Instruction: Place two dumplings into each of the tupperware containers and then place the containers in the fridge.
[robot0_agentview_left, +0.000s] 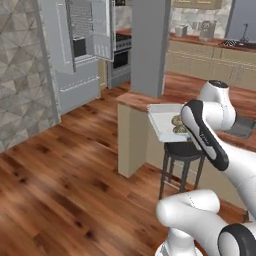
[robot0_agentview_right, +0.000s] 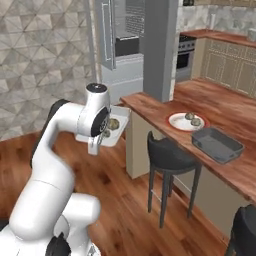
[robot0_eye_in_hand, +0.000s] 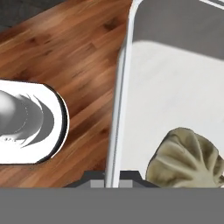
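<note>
Gripping pale tupperware container (robot0_agentview_right: 119, 131) rim, end effector (robot0_eye_in_hand: 112, 177) pinched tight; two dumplings (robot0_agentview_right: 114, 124) inside, clear of worktop (robot0_agentview_right: 220, 150).

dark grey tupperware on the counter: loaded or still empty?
Empty. The dark grey container on the counter shows a bare bottom, and two dumplings sit beside it on the red-rimmed plate.

Left base view: from behind the arm's left, facing forward and down toward the wooden counter (robot0_agentview_left: 137, 100). Right base view: from its right, sharing the counter and tall grey metallic fridge (robot0_agentview_right: 122, 45). Hand view: close above the pale grey rectangular tray (robot0_eye_in_hand: 175, 96).
</note>
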